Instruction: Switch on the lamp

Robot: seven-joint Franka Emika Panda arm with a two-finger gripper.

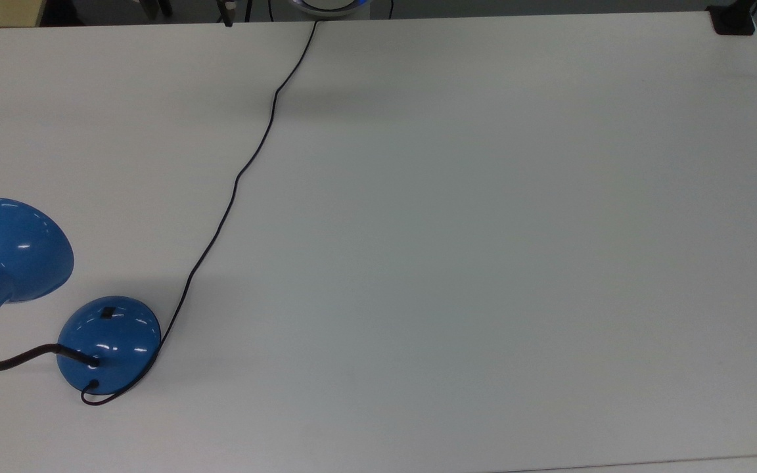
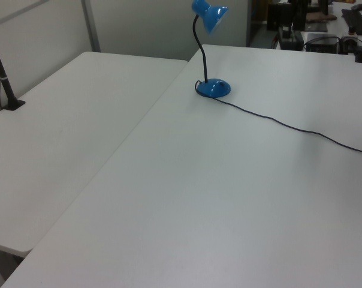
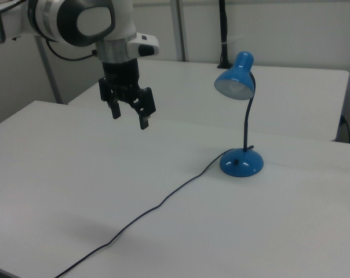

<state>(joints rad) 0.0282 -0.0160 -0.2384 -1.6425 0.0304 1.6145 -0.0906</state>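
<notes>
- One lamp [image 3: 241,124]: blue, upright on the white table [image 3: 76,191] at the right view's right; base [image 1: 109,341] at the top view's lower left, one black switch [image 1: 108,313] on it.
- One black cord [image 1: 240,174]: runs from the base to the table's far edge in the top view.
- One claw [image 3: 128,117]: fingers apart, gripping nothing, pointing down above the table, well apart from the lamp.

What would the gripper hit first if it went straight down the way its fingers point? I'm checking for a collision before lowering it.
Probably just the bare table. The gripper points downward, open, well to the right view's left of the lamp and cord, though depth is uncertain.
</notes>
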